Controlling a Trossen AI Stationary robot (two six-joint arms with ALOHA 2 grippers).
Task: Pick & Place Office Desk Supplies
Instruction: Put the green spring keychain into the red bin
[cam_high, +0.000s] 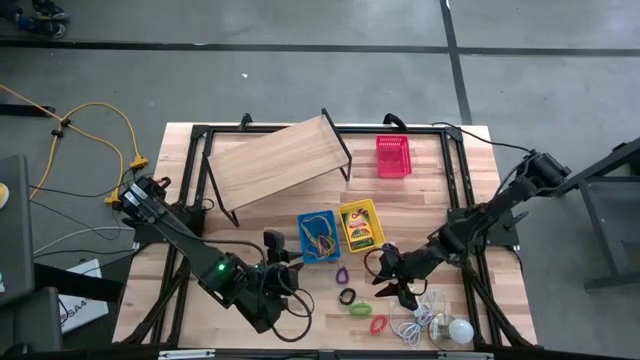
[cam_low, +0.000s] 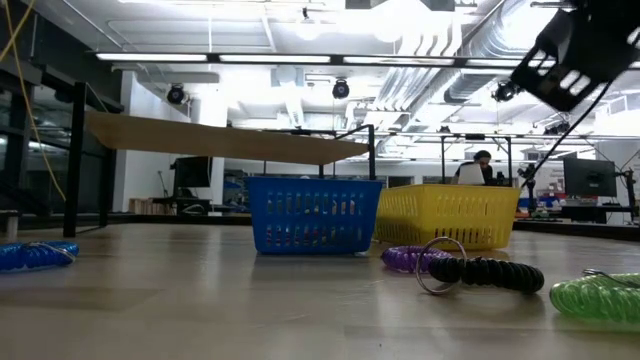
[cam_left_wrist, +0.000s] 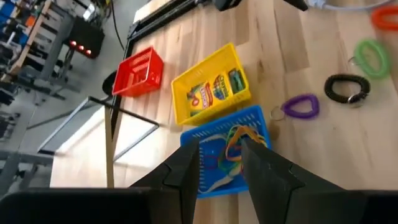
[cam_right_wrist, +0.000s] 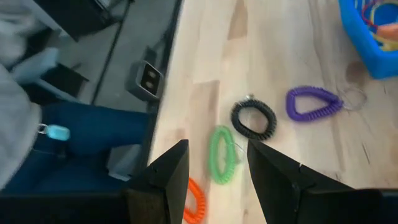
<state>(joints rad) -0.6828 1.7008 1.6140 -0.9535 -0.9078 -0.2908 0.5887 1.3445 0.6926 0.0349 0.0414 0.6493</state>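
pale wooden tabletop (cam_high: 470, 180) carries the blue basket (cam_high: 318, 236); beside it lie purple (cam_high: 341, 274), black (cam_high: 347, 296) and green coil loops (cam_high: 360, 309), light and springy, best pinched across the rim; right gripper (cam_high: 398, 287) hovers nearby, jaws part open and empty; left gripper (cam_high: 278, 258) open beside the basket; loops lie near the table edge

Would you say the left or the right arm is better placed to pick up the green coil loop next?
Probably the right. The right gripper hangs open just above the green coil loop, which shows between its fingers. The left gripper, also open, points at the blue basket instead.
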